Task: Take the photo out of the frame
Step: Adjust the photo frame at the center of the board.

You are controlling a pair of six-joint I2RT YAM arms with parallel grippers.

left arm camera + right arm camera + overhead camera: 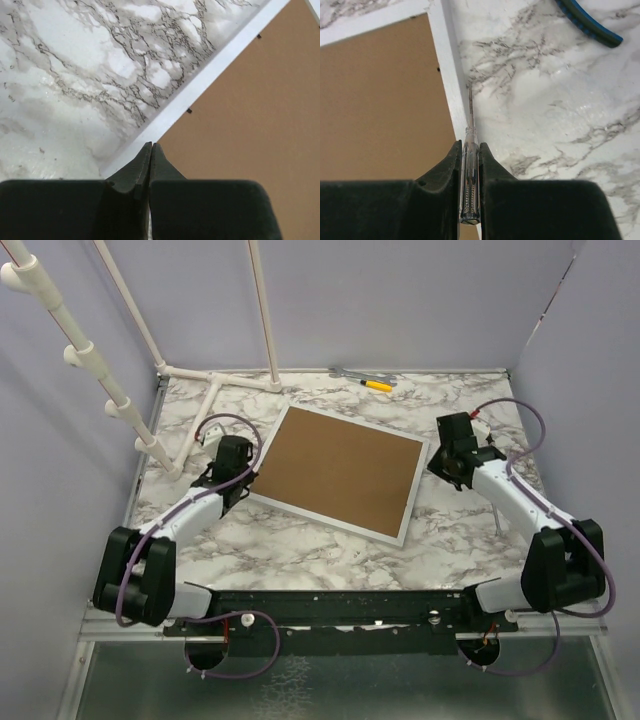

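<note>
The frame (340, 472) lies flat on the marble table (300, 552), back side up and turned at an angle, between the two arms. Inside its white rim (210, 80) sits a brown backing board (250, 125) that fills the opening edge to edge. Small black tabs (189, 111) show where the board meets the rim. The board looks plain, smooth and unmarked, and the rim is a clean flat white.

The photo cannot be seen in any view. Only the back of the frame shows, so nothing tells whether the print is under the board.

The left gripper (151, 147) has its fingers pressed together with nothing between them. Their tips are over the white rim near the frame's left corner, but whether they touch it is unclear.

The right gripper (470, 147) pinches a screwdriver (470, 137) by its clear handle. The thin shaft points forward, just outside the rim on the right side of the frame. Whether its tip touches the table is hard to tell.

At the far edge of the table lie a yellow-handled tool (377, 386) and a grey tool (350, 373), both too small to identify. A white pipe stand (215, 375) occupies the far left corner. A dark strip with a blue edge (590, 22) is cut off at the top of the right wrist view.
</note>
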